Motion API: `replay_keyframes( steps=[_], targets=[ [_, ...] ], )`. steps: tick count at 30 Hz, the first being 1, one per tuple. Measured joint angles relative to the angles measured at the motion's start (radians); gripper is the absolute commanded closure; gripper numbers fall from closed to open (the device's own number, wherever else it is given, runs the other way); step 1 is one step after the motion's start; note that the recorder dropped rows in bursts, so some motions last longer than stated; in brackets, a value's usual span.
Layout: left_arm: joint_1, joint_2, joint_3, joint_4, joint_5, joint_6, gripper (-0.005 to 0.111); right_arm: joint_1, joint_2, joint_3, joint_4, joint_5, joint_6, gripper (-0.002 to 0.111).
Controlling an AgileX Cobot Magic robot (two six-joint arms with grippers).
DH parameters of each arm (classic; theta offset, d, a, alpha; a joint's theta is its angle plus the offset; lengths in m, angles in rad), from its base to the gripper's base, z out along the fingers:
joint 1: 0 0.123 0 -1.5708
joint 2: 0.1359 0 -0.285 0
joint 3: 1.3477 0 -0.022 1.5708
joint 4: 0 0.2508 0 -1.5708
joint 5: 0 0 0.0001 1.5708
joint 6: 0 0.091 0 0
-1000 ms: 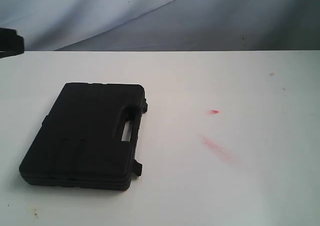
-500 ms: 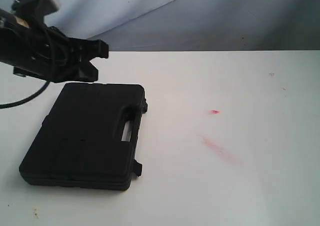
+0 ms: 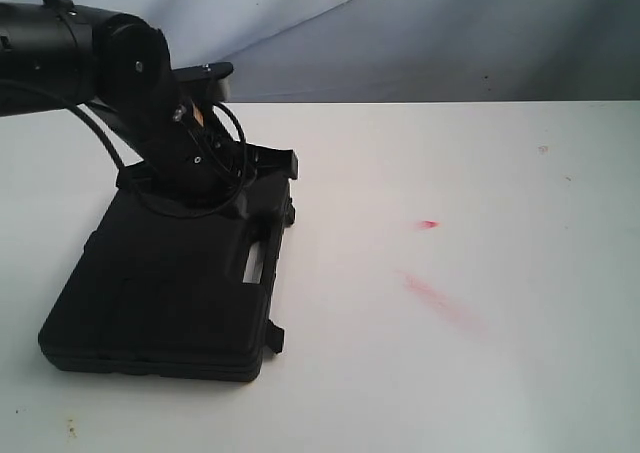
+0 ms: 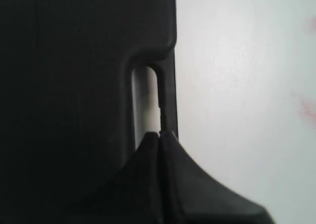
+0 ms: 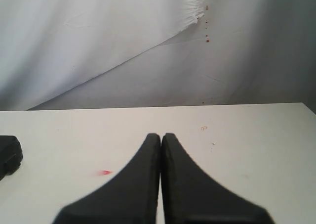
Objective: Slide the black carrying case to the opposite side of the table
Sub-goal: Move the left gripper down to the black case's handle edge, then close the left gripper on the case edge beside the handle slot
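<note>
One large white table (image 3: 520,373), flat and matte, carries the black carrying case (image 3: 160,293) on its left half. The case is a rectangular moulded shell with rounded corners and a slotted handle (image 4: 168,98). Left gripper (image 4: 159,135): tapered fingers pressed together over the handle. Right gripper (image 5: 160,136): fingers likewise together, above the tabletop. Faint red smudges (image 3: 435,298) lie right of the case.

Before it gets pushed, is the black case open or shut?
Shut. The black carrying case lies flat on the table, halves together.
</note>
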Motion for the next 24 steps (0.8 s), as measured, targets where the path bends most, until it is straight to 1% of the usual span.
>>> replay_keyframes(
  steps=[4, 9, 12, 15, 20, 21, 24],
  targets=[
    [0.000, 0.004, -0.018, 0.049, 0.005, -0.014, 0.107, 0.000, 0.000, 0.000, 0.000, 0.000, 0.000, 0.108],
    [0.000, 0.004, -0.037, 0.053, 0.005, -0.018, 0.107, 0.000, 0.000, 0.000, 0.000, 0.000, 0.000, 0.108],
    [0.000, 0.006, -0.039, 0.053, 0.005, 0.005, 0.103, 0.000, 0.000, 0.000, 0.000, 0.000, 0.000, 0.108],
    [0.000, 0.008, -0.039, 0.051, 0.003, 0.060, 0.095, 0.000, 0.000, 0.000, 0.000, 0.000, 0.000, 0.108],
    [-0.001, 0.008, -0.039, 0.012, 0.003, 0.109, 0.072, 0.000, 0.000, 0.000, 0.000, 0.000, 0.000, 0.108],
    [-0.001, 0.008, -0.041, -0.005, 0.003, 0.119, 0.070, 0.000, 0.000, 0.000, 0.000, 0.000, 0.000, 0.108],
    [-0.001, 0.016, -0.041, -0.100, -0.009, 0.174, 0.070, 0.000, 0.000, 0.000, 0.000, 0.000, 0.000, 0.108]
  ],
)
